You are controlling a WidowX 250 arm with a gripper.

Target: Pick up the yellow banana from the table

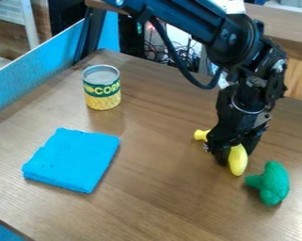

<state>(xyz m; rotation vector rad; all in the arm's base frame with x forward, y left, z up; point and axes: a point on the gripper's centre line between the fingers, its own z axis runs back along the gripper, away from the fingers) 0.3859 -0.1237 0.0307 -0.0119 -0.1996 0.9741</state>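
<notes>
Banana (238, 161): lies on wooden table (147, 202), at 4 o'clock from view centre. Yellow, curved. Runs 11 to 5 o'clock, narrow stem end toward 11, thick end toward 5. Covered across its middle by gripper (234, 155), visible at both ends.

Gripper: black, hangs pointing down, right at banana, low over table. Can't tell whether open or closed on it.

Arm (184, 21): enters from top edge, around 12. Runs down toward 2, bends there, then drops to banana at 4. Trails a black cable loop (183, 66) along its underside, near 1.

Broccoli (275, 183): also at 4 from centre, farther out than banana. Green, lies on its side. Sits just off banana's thick end, at 4 from that end, not touching.

Can (103, 94): stands upright between 10 and 11. Has silver top, green and yellow label. Sits well apart from banana.

Cloth (75, 160): lies folded flat at 8. Blue, roughly square. Sits well apart from banana, at 9 from it.

Blue panel (36, 70): runs along table's far left side, 9 to 11.
</notes>
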